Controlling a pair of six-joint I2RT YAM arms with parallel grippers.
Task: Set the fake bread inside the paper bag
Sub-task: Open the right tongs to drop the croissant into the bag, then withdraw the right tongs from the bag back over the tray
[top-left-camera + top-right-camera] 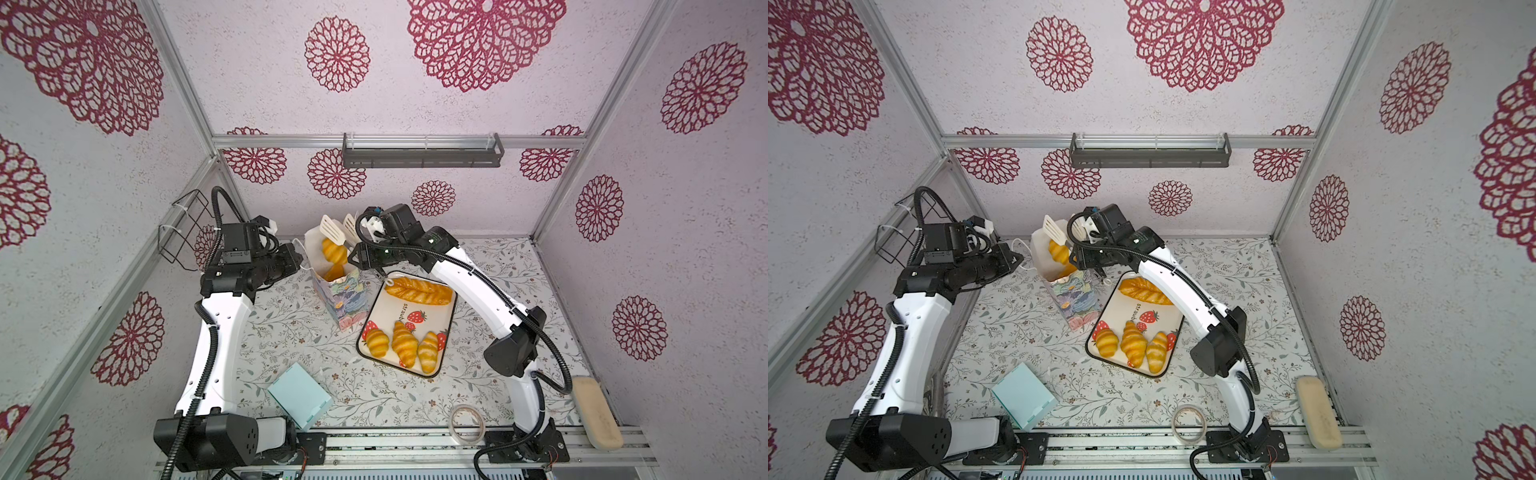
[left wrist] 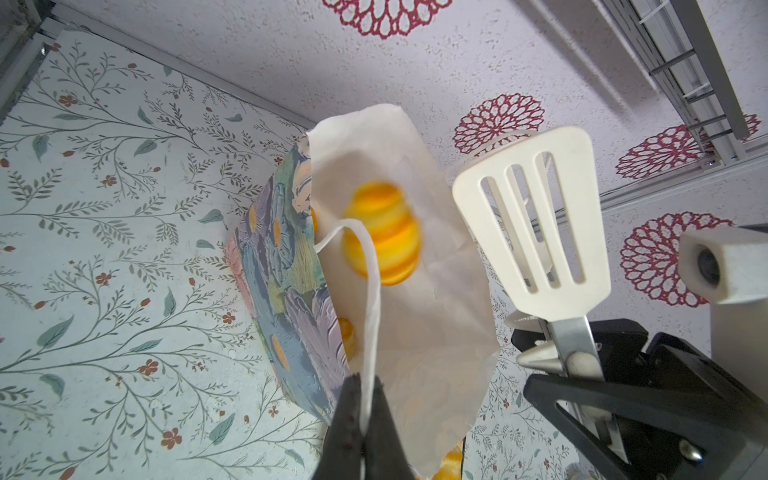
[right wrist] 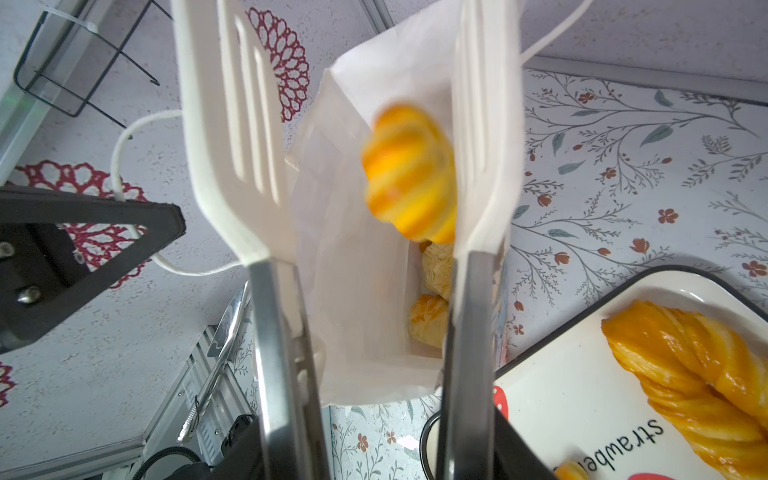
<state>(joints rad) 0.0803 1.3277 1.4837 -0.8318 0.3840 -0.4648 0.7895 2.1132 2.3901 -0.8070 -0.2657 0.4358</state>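
Golden-orange striped croissant (image 3: 409,174) was mid-drop into floral paper bag (image 1: 345,303); R gripper (image 3: 382,453) clamped parted white tongs (image 3: 237,145), L gripper (image 2: 368,419) pinched cord (image 2: 372,291). Next: re-grip long scored loaf (image 1: 419,292), strawberry tray's (image 1: 440,322) 12 o'clock.

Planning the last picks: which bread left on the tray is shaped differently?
The long twisted loaf, alone at the far end of the tray; the other three, side by side, are short croissants.
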